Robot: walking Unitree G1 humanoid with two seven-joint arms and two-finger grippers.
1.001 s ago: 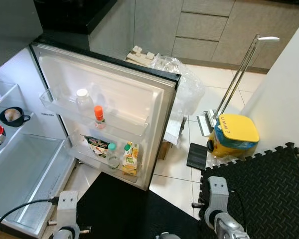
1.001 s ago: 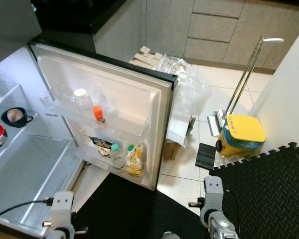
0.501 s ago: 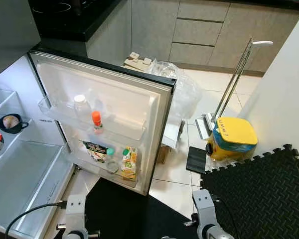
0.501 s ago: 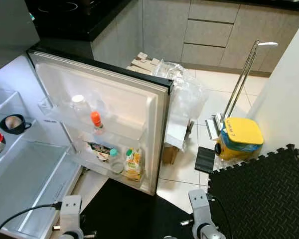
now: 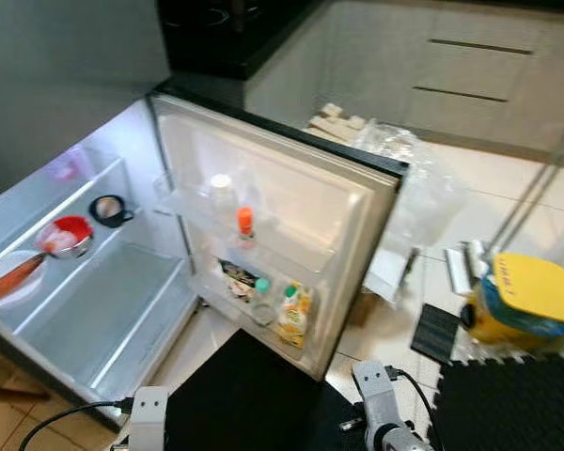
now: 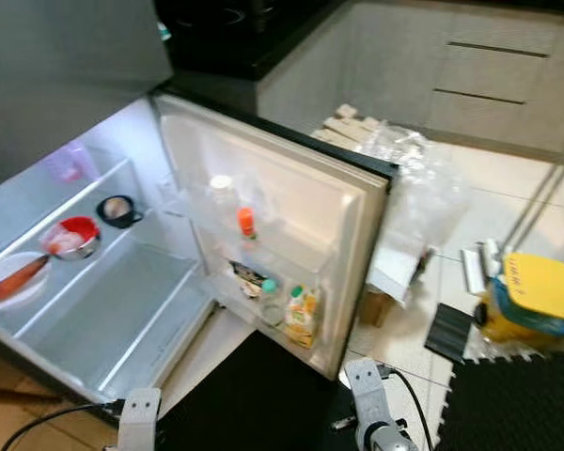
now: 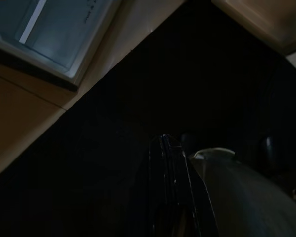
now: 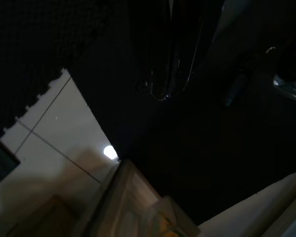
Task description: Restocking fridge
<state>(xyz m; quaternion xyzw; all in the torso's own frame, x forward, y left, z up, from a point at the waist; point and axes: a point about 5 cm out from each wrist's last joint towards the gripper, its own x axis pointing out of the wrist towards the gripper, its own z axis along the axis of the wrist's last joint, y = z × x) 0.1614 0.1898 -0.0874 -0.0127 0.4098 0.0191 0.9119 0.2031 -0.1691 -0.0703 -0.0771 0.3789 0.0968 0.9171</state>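
— Standing wide, the fridge door (image 5: pixel 291 216) carries a juice carton (image 5: pixel 293 315) and bottles on its racks; a red bowl (image 5: pixel 66 235) and cup (image 5: pixel 110 209) sit near the shelf (image 5: pixel 122 310) edge.
— Pincers?
— Left pincer (image 7: pixel 170 192) and right pincer (image 8: pixel 170 54) hang low over the black mat (image 5: pixel 254 395), fingers pressed together, empty. Bare shelf lies below the bowl.
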